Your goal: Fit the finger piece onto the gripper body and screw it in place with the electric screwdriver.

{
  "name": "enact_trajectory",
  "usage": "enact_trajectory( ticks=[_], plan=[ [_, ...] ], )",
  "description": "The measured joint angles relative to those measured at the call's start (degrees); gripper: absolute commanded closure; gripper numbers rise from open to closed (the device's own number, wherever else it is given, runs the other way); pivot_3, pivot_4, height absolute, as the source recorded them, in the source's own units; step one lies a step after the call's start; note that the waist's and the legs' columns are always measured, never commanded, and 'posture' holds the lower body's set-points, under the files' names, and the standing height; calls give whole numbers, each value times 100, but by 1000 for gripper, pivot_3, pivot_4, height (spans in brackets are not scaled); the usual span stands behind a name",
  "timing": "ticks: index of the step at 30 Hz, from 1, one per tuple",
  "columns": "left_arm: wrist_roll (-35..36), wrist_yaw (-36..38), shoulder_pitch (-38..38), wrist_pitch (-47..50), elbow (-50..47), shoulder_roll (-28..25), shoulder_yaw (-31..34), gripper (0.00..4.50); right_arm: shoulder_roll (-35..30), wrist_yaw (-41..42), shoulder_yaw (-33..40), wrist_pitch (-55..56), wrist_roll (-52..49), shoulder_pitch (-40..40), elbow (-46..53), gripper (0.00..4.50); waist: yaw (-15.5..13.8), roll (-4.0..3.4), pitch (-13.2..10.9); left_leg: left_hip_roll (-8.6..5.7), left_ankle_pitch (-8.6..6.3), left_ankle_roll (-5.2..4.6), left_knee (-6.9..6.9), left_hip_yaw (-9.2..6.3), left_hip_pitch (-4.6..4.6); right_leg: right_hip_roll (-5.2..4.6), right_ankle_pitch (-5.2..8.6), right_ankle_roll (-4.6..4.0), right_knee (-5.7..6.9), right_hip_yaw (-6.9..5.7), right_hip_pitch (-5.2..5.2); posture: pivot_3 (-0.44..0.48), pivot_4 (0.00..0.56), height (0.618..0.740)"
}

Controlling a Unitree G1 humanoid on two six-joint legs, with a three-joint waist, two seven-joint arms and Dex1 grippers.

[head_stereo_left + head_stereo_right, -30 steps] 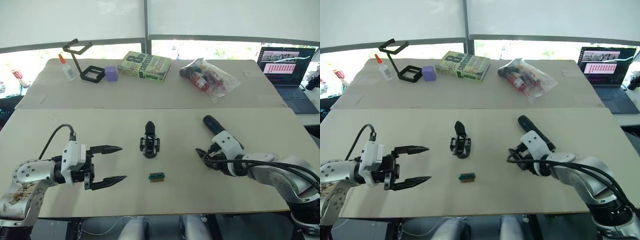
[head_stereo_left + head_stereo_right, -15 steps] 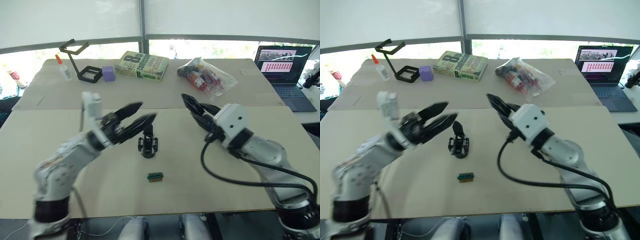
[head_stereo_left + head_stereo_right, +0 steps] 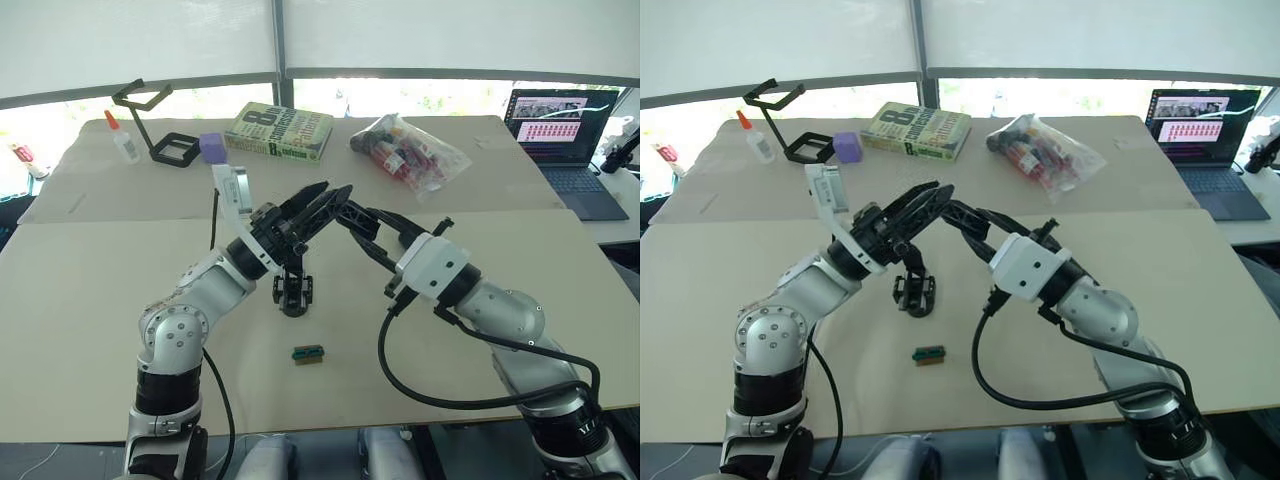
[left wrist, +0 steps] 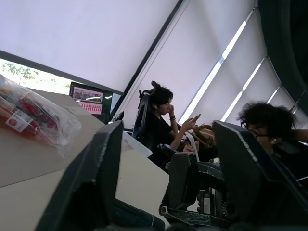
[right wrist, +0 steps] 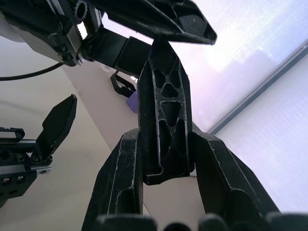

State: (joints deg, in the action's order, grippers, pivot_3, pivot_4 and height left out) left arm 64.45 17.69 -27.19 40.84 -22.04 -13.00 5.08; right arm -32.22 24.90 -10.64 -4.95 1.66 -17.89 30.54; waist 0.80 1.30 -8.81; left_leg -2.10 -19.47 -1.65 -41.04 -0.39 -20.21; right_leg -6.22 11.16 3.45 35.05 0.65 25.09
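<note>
Finger piece (image 5: 163,115) is clamped between my right gripper (image 3: 345,212) fingers, raised above the gripper body (image 3: 294,288), which stands on the desk (image 3: 90,300). My left gripper (image 3: 318,200) fingers are spread, tips just beside the piece. Small green block (image 3: 310,354) lies near the body.

Black finger piece (image 5: 163,120), open-lattice pattern, is clamped between black fingers of right gripper (image 3: 345,222). Black gripper body (image 3: 295,285) is seen on beige table (image 3: 90,300). Green-and-brown block (image 3: 310,354) is seen at 6 o'clock of it. Left gripper (image 3: 318,200) black, on white arm. Purple cube (image 3: 210,146), green-yellow book (image 3: 279,130).
</note>
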Motion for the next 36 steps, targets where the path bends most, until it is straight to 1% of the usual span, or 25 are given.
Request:
enact_trajectory(
  ticks=[3, 4, 10, 11, 14, 15, 17, 19, 21, 22, 23, 24, 25, 26, 28, 31, 34, 36],
  plan=[
    [80, -77, 55, 64, -5, 163, -118, 4243, 60, 16, 10, 32, 67, -1, -5, 3383, -1, 0, 0, 0, 0, 0, -1, 0, 0, 0, 0, 0, -1, 1, 0, 0, 150, 740],
    [80, -128, 66, 63, -5, 201, -120, 4500, 62, 26, 14, 35, 155, -1, -6, 3383, -2, 0, 0, 0, 0, 0, -1, 0, 0, 0, 0, 0, -1, 1, 0, 0, 150, 740],
    [66, -191, 97, 40, -7, 317, -130, 4500, 78, 239, 120, 20, 111, 5, -13, 3383, -2, 0, 0, -1, 0, -1, 0, 1, 0, 0, 0, 0, -2, 1, 0, 0, 150, 740],
    [36, -175, 98, 27, -7, 327, -145, 4500, 78, 311, 170, 2, 8, 21, -9, 2334, -2, 0, 0, -1, 0, 0, 0, 1, 0, 0, 0, 0, -2, 1, 0, 0, 150, 740],
    [-4, 49, 87, -89, -5, 269, -132, 4500, -28, 694, 398, -135, -549, 62, 114, 1334, -3, 0, 0, 0, 0, -1, 0, 0, 0, 0, 0, 0, -4, 1, -1, 0, 150, 740],
    [-5, 175, 51, -102, 16, 161, -81, 4500, -198, 934, 533, -303, -848, 50, 171, 986, -3, 0, 0, 0, 0, -2, -2, 0, 0, 0, 0, 0, -3, 1, -2, 0, 150, 740],
    [6, 495, -87, -83, 103, -280, 102, 4500, -706, 1493, 870, -848, -1611, 1, 197, 286, -3, 0, -1, 0, 0, -7, -1, 0, 2, 0, 0, -1, -4, 0, -6, 0, 150, 740],
    [114, 871, -287, 31, 341, -709, 330, 4500, -1056, 1938, 1253, -1577, -2504, -242, 131, 286, 12, -2, -1, 1, -1, -13, 2, 1, 5, 1, 0, -1, -5, 0, -7, 0, 150, 740],
    [340, 1356, -498, 404, 612, -1169, 374, 4500, -1378, 2218, 1478, -2434, -3362, -741, -18, 286, 33, -4, -3, 1, -2, -17, 3, 1, 5, 2, 1, -2, -3, 0, -6, 0, 150, 740],
    [472, 1752, -615, 700, 772, -1499, 343, 4500, -1592, 2362, 1544, -3048, -3910, -1099, -167, 286, 41, -6, -5, 2, -3, -18, 4, 1, 4, 3, 1, -2, -2, -1, -4, 0, 150, 740],
    [523, 2086, -721, 947, 876, -1812, 256, 4500, -1792, 2487, 1586, -3521, -4273, -1364, -298, 286, 40, -6, -8, 2, -3, -19, 6, 0, 1, 4, 1, -2, -1, -3, -1, 0, 150, 740],
    [442, 2647, -911, 1223, 1035, -2283, 37, 4500, -2037, 2716, 1548, -4204, -4745, -1751, -547, 286, 39, -7, -11, 2, -2, -19, 8, -2, 1, 5, 1, -2, 0, -8, -2, 0, 150, 740],
    [244, 3113, -1106, 1329, 1134, -2608, -205, 4500, -2232, 2917, 1473, -4726, -5043, -2074, -743, 286, 37, -9, -12, 1, -2, -20, 16, -2, 0, 5, 1, -2, -2, -9, -5, 0, 150, 740],
    [52, 3475, -1272, 1347, 1200, -2749, -379, 4500, -2343, 3065, 1318, -5169, -5240, -2358, -888, 286, 24, -11, -11, 1, -2, -21, 17, -2, 1, 5, 1, -2, -3, -10, -7, 0, 150, 740],
    [-170, 3938, -1525, 1348, 1299, -2702, -654, 4500, -2304, 3184, 952, -5862, -5508, -2757, -995, 286, -6, -11, -11, 3, -3, -23, 14, -8, -5, 3, 1, -1, -6, -15, -10, 0, 150, 740],
    [-408, 4244, -1691, 1349, 1412, -2468, -947, 4500, -1951, 3137, 501, -6801, -5924, -3140, -1103, 286, -4, -10, -12, 1, -5, -25, 10, -7, -24, -7, 0, 0, -7, -14, 7, 0, 150, 740],
    [-657, 4431, -1729, 1283, 1434, -2337, -1084, 4500, -1491, 2848, 398, -7384, -6135, -3412, -1162, 286, 0, -10, -12, 1, -5, -24, 10, -10, -35, -13, -1, 2, -5, -18, 21, 0, 150, 740],
    [-819, 4561, -1728, 1279, 1429, -2334, -1161, 4500, -1257, 2676, 327, -7572, -6148, -3529, -1168, 286, 7, -10, -12, -1, -4, -23, 10, -10, -39, -13, -1, 2, -3, -20, 26, 0, 150, 740]
  ],
)
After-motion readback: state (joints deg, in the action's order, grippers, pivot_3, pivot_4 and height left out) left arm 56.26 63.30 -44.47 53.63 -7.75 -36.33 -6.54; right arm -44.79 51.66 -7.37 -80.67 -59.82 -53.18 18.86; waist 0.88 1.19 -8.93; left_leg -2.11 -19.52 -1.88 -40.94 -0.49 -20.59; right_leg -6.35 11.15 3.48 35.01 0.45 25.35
